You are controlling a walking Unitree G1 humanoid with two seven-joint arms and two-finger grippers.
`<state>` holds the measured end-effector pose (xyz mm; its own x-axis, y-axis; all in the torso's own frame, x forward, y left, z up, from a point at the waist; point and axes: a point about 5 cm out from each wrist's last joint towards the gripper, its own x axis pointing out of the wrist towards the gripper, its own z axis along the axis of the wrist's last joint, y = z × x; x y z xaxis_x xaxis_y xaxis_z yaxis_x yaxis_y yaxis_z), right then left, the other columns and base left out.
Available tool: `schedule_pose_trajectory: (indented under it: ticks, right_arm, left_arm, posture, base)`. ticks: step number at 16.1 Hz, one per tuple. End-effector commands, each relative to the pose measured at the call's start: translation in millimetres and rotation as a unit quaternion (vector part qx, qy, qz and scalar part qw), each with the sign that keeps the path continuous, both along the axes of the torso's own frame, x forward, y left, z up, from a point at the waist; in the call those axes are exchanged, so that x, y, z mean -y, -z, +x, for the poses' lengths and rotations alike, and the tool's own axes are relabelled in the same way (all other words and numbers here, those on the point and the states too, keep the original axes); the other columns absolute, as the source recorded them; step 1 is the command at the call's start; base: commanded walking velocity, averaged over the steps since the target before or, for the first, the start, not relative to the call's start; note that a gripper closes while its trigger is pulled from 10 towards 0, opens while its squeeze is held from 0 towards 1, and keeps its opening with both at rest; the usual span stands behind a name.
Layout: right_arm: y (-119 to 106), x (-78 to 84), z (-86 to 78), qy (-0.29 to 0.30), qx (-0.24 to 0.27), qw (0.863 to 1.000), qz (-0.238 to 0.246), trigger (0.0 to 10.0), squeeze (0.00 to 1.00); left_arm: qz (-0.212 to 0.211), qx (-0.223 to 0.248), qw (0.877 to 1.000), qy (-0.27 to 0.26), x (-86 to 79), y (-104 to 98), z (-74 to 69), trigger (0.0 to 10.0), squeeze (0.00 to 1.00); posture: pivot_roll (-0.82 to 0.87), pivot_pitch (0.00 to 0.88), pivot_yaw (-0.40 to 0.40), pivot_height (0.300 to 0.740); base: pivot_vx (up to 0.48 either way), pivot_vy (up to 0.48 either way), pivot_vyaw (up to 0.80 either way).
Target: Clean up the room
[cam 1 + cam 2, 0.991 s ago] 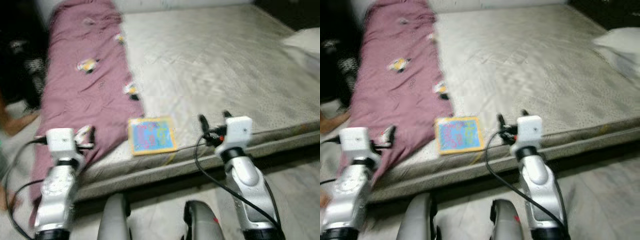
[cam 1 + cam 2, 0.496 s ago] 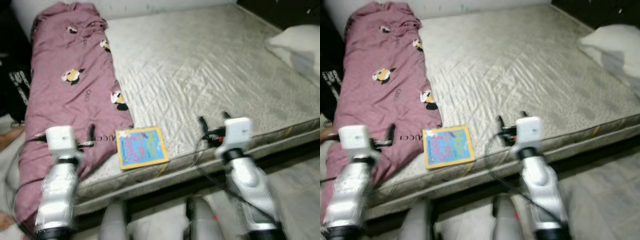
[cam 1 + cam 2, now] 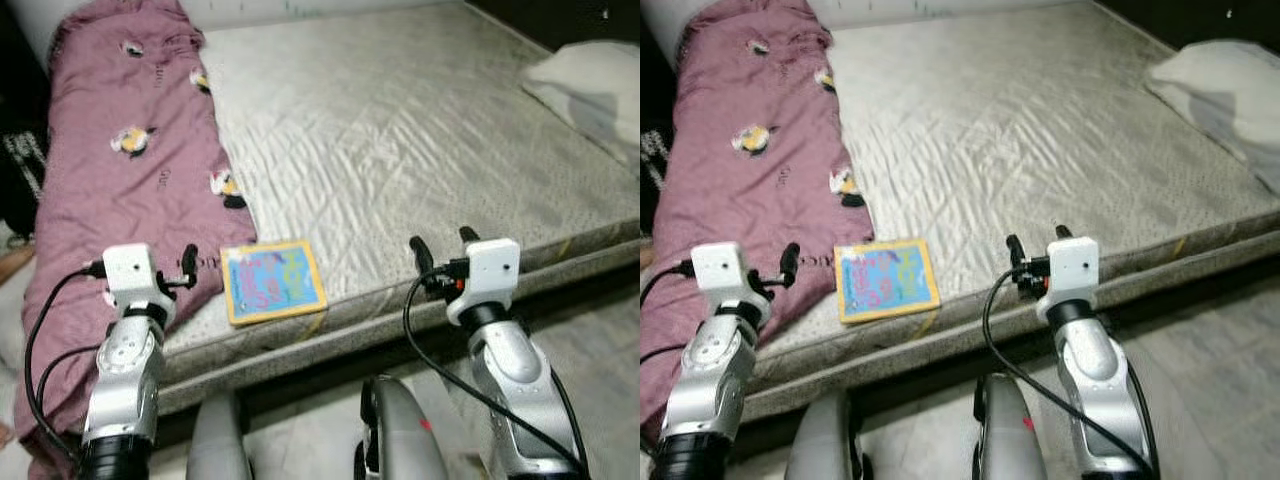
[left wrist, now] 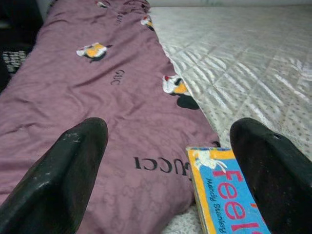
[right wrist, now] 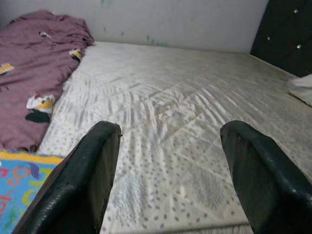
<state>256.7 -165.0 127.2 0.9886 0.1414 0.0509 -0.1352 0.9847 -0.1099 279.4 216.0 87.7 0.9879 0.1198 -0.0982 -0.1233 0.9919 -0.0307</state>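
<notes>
From the head camera I have a bare grey quilted mattress in front of me, with a mauve blanket bunched along its left side and spilling over the near edge. A book with a yellow border and blue cover lies flat near the front edge of the mattress, just beside the blanket's lower hem. A white pillow sits at the far right.

My left gripper hovers over the blanket's edge, just left of the book. My right gripper hangs over the front edge of the mattress, to the right of the book. Both are clear of everything, with their fingers spread wide apart and nothing between them.

The left wrist camera adds detail the head view blurs: the blanket carries small cartoon patches and printed lettering, and the book's corner shows red letters on blue, tucked against the cloth. The right wrist camera looks across the mattress to a pale wall and a dark padded panel at the side.

Below the mattress edge the floor is light stone.
</notes>
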Motion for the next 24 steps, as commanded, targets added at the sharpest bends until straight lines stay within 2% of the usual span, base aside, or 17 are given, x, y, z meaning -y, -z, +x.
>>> schedule_pose_trajectory:
  ticks: [1,5,7,13,20,24]
  right_arm:
    - [-3.6,0.6,-2.8,-0.004,0.001,1.000,-0.006,10.0,0.00]
    - [-5.2,9.4,-12.9,0.006,-0.005,1.000,-0.014,10.0,0.00]
    - [-7.1,12.1,-18.2,0.003,-0.005,1.000,-0.011,10.0,0.00]
    - [-8.1,12.5,-18.7,0.009,-0.014,1.000,-0.015,10.0,0.00]
    - [-10.2,14.8,-20.1,0.017,-0.013,1.000,-0.021,10.0,0.00]
    - [-14.3,20.3,-24.5,0.022,-0.013,0.999,-0.034,10.0,0.00]
  left_arm:
    - [-0.003,-0.011,1.000,-0.009,-2.7,2.7,3.0,10.0,0.00]
    - [-0.016,-0.026,0.999,-0.010,-2.6,7.0,13.9,10.0,0.00]
    - [-0.021,-0.033,0.999,-0.016,-5.2,9.0,19.5,10.0,0.00]
    - [-0.035,-0.049,0.998,-0.005,5.3,13.1,35.4,10.0,0.00]
    - [-0.052,-0.053,0.997,-0.004,6.5,11.2,52.9,10.0,0.00]
    - [-0.100,-0.076,0.992,0.007,19.3,17.8,61.8,10.0,0.00]
  posture:
    - [-0.12,0.127,-0.003,0.577]
    - [-0.14,0.169,-0.012,0.572]
    - [-0.15,0.174,-0.011,0.547]
    - [-0.15,0.173,-0.005,0.482]
    - [-0.17,0.174,-0.016,0.482]
    - [-0.20,0.182,-0.023,0.482]
  base:
    - [0.000,0.000,0.00]
    - [0.000,0.000,0.00]
    - [0.000,0.000,0.00]
    - [0.000,0.000,0.00]
    - [0.000,0.000,0.00]
    - [0.000,0.000,0.00]
